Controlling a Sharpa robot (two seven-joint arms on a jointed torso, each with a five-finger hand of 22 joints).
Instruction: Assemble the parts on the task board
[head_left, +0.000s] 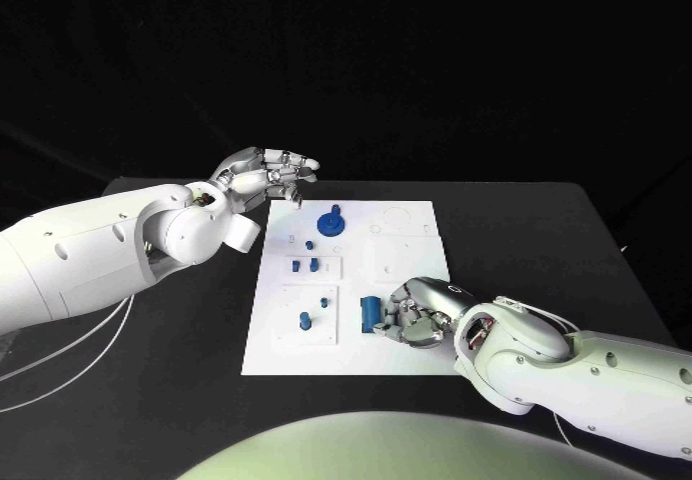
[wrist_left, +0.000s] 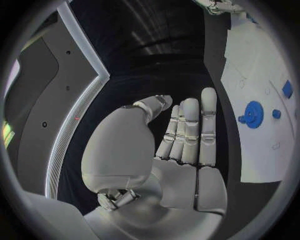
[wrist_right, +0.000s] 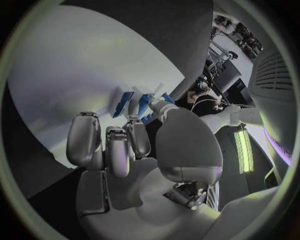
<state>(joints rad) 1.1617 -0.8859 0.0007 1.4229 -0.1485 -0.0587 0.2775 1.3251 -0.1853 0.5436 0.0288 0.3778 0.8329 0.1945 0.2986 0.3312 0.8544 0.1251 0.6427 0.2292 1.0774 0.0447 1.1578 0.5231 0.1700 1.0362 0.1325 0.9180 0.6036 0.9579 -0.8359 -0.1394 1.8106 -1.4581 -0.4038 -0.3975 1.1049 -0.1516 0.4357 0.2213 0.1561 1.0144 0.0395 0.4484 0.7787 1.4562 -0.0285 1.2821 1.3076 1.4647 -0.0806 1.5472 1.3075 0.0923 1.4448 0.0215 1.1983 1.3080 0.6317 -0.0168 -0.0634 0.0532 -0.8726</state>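
Observation:
The white task board (head_left: 378, 250) lies in the middle of the table. A blue gear (head_left: 332, 222) stands near its far left part, and small blue pegs (head_left: 304, 265) and another peg (head_left: 304, 320) sit in the left-hand plates. A blue block (head_left: 372, 312) lies near the board's near edge. My right hand (head_left: 421, 312) is curled right beside it with its fingertips at the block's side; I cannot tell whether they grip it. In the right wrist view the blue block (wrist_right: 134, 104) shows just past the fingers (wrist_right: 115, 145). My left hand (head_left: 270, 172) hovers spread and holding nothing above the board's far left corner. The left wrist view shows the left hand (wrist_left: 184, 150) flat beside the gear (wrist_left: 253, 114).
The black table (head_left: 548, 230) runs around the board, with bare room to its right and far side. My left forearm (head_left: 101, 260) crosses the table's left part. The right forearm (head_left: 577, 370) lies over the near right corner.

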